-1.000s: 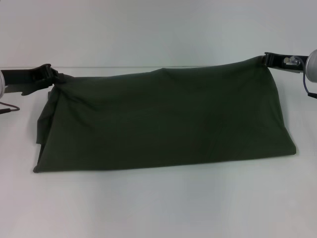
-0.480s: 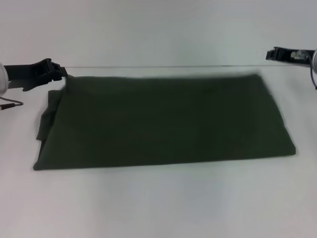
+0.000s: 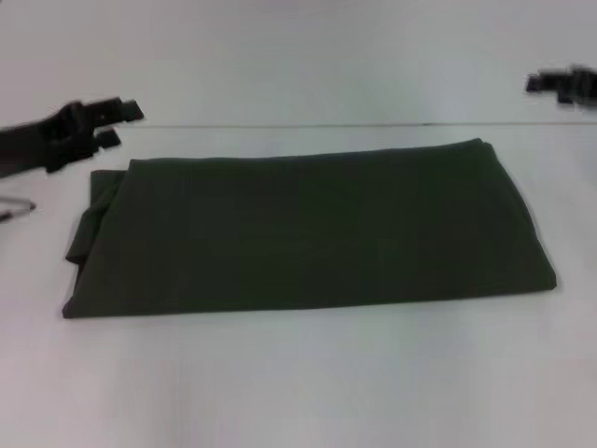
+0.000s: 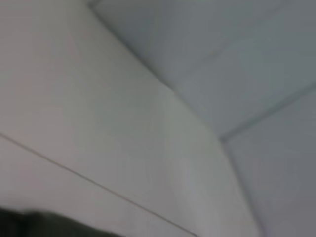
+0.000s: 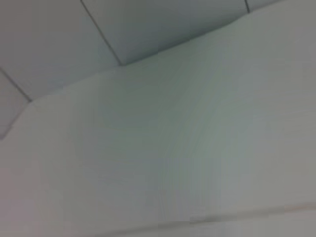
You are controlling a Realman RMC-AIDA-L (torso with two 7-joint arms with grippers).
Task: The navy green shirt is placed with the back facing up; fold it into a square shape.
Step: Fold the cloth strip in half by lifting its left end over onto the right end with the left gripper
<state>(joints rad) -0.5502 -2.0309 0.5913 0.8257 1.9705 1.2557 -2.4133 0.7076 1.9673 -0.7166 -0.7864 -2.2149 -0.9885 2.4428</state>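
Nearest you, the navy green shirt (image 3: 308,233) lies flat on the white table (image 3: 298,383) as a wide folded band, soft, light and limp. Take it at the short ends' corners, where layers stack. Off the shirt's far left corner, the left gripper (image 3: 117,123) hangs with jaws parted. Beyond its far right corner, the right gripper (image 3: 560,84) is probably empty; I cannot tell its jaws.

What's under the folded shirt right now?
The navy green shirt lies flat on the white table. Layered edges show at its left end; anything beneath is covered.
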